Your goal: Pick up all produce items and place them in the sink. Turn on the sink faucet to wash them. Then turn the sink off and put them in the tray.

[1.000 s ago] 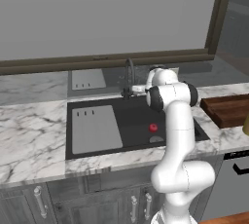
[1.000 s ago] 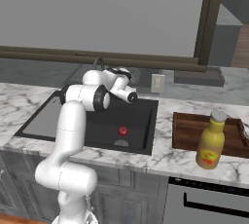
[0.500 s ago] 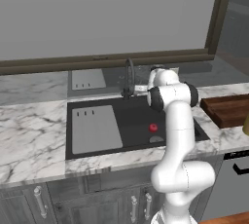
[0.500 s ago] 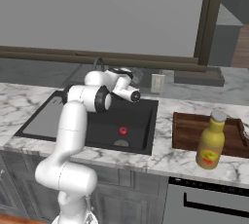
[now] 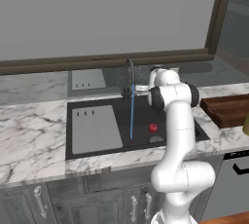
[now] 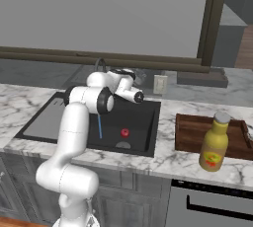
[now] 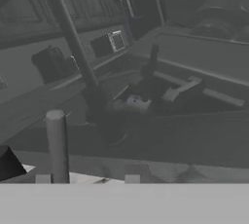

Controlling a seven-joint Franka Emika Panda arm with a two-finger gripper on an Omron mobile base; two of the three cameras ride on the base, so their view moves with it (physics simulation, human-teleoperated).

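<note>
While water runs — fruit (image 5: 153, 127) in sink (image 5: 97, 102)

- My arm (image 5: 176, 135) is glossy white, built of rounded tubular links.
- Dark rings mark its joints, clearest at the elbow.
- Its base swells into a bulbous white pedestal.
- In the hand view I see two small grey finger tips (image 7: 9, 162).

The sink (image 5: 97, 102) is set in the counter (image 5: 29, 135). A panel (image 5: 95, 129) covers its left part; the fruit (image 5: 153, 127) lies in its right part. The faucet (image 5: 129, 78) stands behind the basin. The tray (image 6: 192, 131) lies right of the sink, a bottle (image 6: 214, 142) at its front edge.
</note>
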